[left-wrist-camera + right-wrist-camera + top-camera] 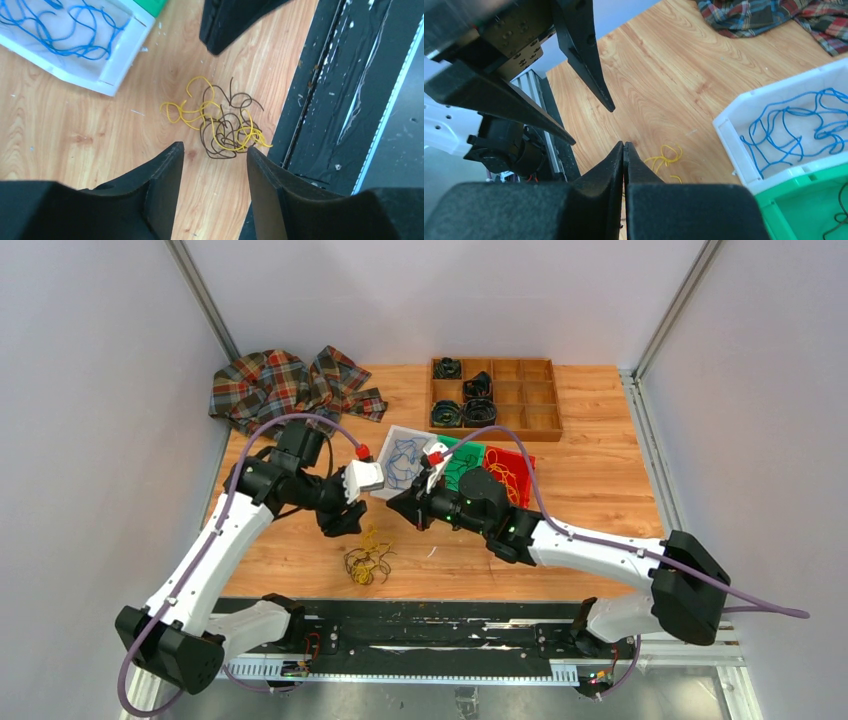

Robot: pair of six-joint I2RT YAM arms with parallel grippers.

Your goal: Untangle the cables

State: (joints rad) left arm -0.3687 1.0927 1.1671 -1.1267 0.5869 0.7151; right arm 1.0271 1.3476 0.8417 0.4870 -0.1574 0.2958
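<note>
Wooden table [600, 490], white bin [127, 57] far of centre. Left gripper [215, 147] with jaws parted and empty, above the cables [220, 125], a yellow-and-dark tangle lying by the table's near edge. Right gripper [624, 146] pressed closed, gripping nothing.

Robotics lab test cell: 2 robot arms [215, 550] bolted to black base rail [440, 635], wood tabletop [600, 500], white wall panels [100, 390] on alu frame posts [205, 300].
</note>
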